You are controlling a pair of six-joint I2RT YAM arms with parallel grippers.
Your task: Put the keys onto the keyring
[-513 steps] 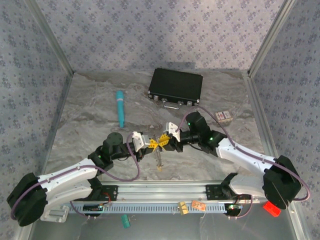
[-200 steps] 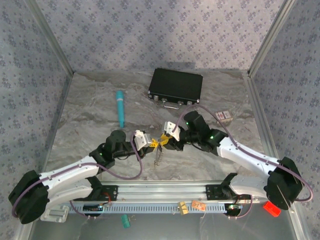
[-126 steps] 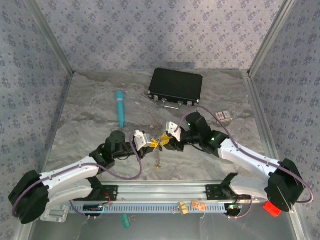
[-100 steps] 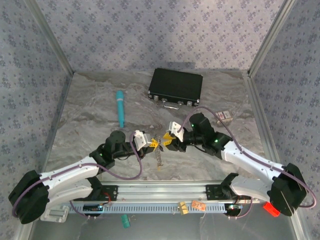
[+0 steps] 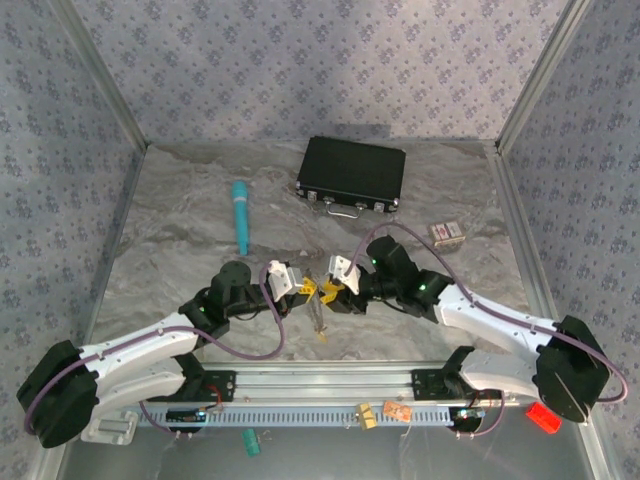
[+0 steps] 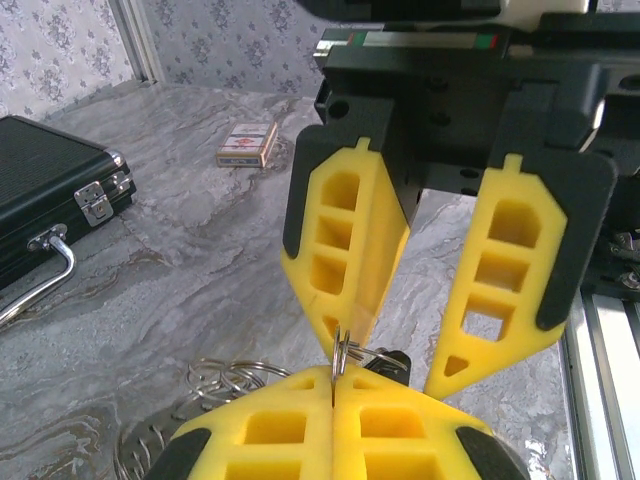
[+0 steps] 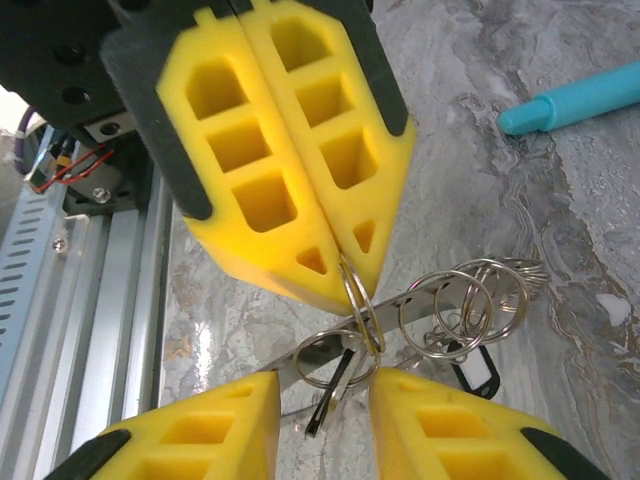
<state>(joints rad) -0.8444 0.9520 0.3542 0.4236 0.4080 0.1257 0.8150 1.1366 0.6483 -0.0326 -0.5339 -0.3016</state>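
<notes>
This looks like the threading step: the left gripper [image 7: 345, 262] is clenched on the thin wire of the keyring [image 7: 357, 305], holding it over the table [image 5: 180, 230] between the two arms, with the keys [image 5: 320, 322] dangling beneath. The right gripper [image 6: 393, 368] faces it with jaws partly apart, one either side of the pinched ring, grasping nothing; whether a fingertip brushes the wire I cannot tell. Next, I judge, it must close on one dangling key and line it up with the ring's split, with little room between the fingers.
</notes>
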